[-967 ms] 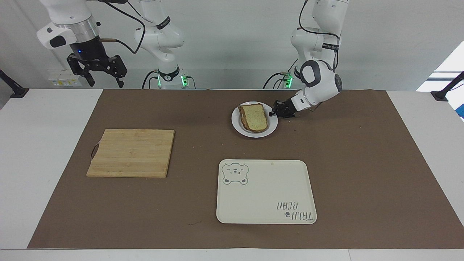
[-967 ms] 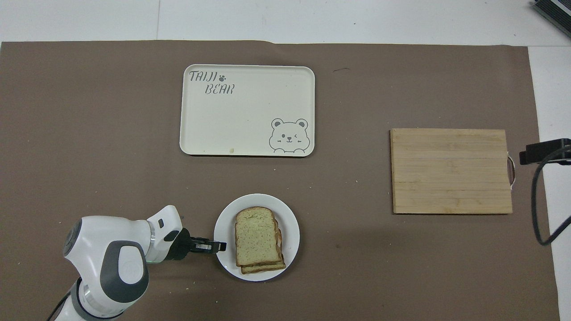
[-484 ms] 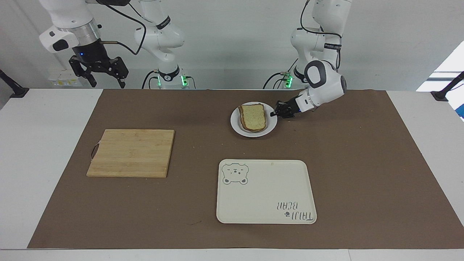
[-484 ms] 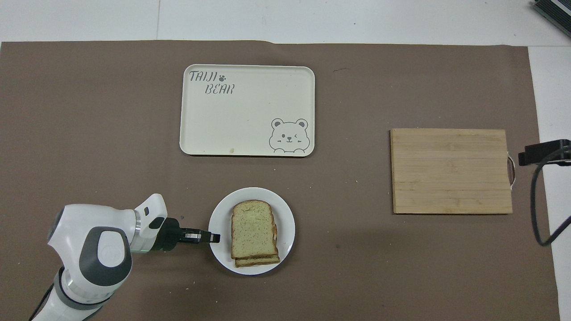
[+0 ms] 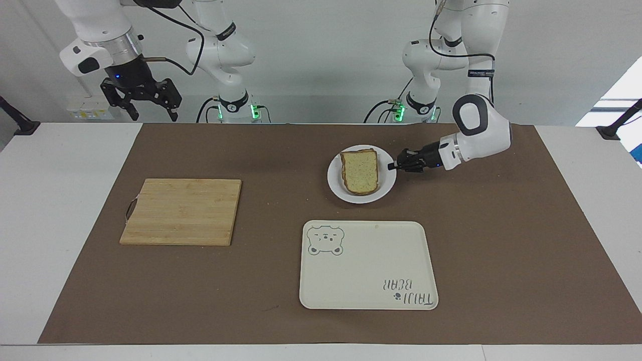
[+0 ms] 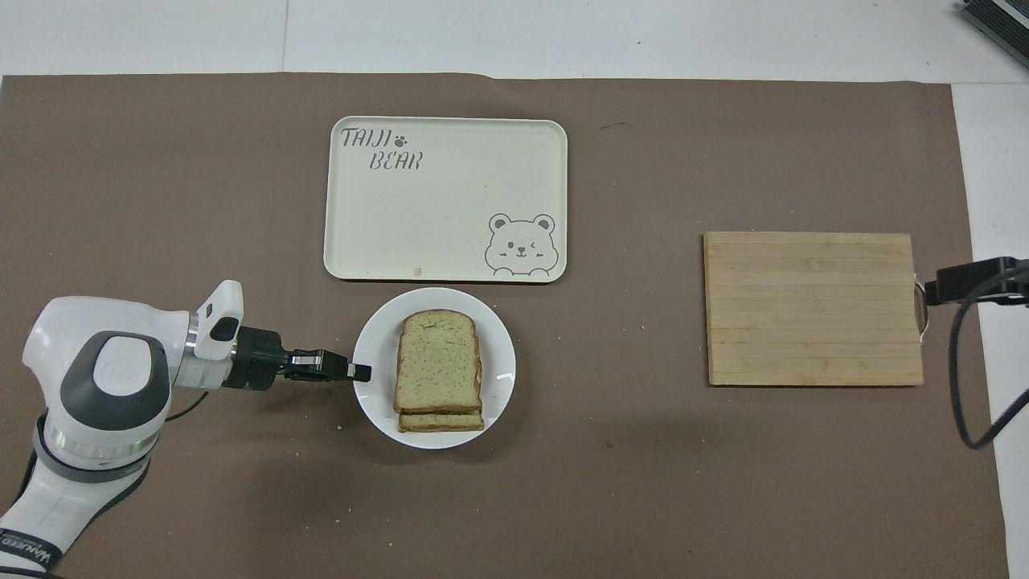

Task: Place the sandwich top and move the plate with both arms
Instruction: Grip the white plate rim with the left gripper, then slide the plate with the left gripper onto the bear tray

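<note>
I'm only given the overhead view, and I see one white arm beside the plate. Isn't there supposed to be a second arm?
Observer: Yes. The right arm hangs raised in the air at its own end of the table, waiting.
Visitor: Is it carrying anything?
Observer: No. In the facing view its jaws are spread open with nothing between them.
Visitor: And the arm I can see, has it really got hold of the plate?
Observer: The facing view shows the left arm low at the table, with its jaws shut on the rim of the plate. The sandwich top lies on the plate.
</note>
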{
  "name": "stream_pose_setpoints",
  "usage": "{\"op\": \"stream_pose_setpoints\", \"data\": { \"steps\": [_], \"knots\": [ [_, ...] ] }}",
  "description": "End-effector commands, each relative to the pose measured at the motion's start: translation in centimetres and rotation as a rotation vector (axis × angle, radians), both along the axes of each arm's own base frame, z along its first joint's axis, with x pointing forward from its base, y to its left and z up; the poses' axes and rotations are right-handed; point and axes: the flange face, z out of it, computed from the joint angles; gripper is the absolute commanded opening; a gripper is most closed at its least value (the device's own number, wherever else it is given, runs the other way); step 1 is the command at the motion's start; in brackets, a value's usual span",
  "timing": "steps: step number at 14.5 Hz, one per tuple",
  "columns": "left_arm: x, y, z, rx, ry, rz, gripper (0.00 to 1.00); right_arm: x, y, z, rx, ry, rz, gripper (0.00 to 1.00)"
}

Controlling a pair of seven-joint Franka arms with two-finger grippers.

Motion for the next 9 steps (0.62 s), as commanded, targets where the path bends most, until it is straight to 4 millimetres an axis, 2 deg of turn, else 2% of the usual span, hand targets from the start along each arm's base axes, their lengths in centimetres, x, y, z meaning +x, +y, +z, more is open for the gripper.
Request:
{"op": "stream_pose_setpoints", "data": {
  "steps": [1,2,4,6,9],
  "knots": [
    [4.3,0.3,1.6,-0.048,-0.015,-0.011,0.0,-0.6,-0.2,-0.4,0.0,0.005,0.025,1.0],
    [5.7,0.3,2.2,-0.058,-0.021,-0.017,0.0,-0.7,-0.3,-0.5,-0.007,0.008,0.024,1.0],
    [8.4,2.0,3.3,-0.069,-0.047,-0.002,0.0,-0.6,-0.2,-0.4,-0.009,0.005,0.024,1.0],
    [10.9,2.1,4.4,-0.084,-0.077,-0.018,0.0,-0.6,-0.3,-0.5,-0.011,0.0,0.024,1.0],
    [13.8,1.7,3.8,-0.078,-0.101,-0.002,0.0,-0.6,-0.3,-0.5,-0.011,0.002,0.024,1.0]
  ]
}}
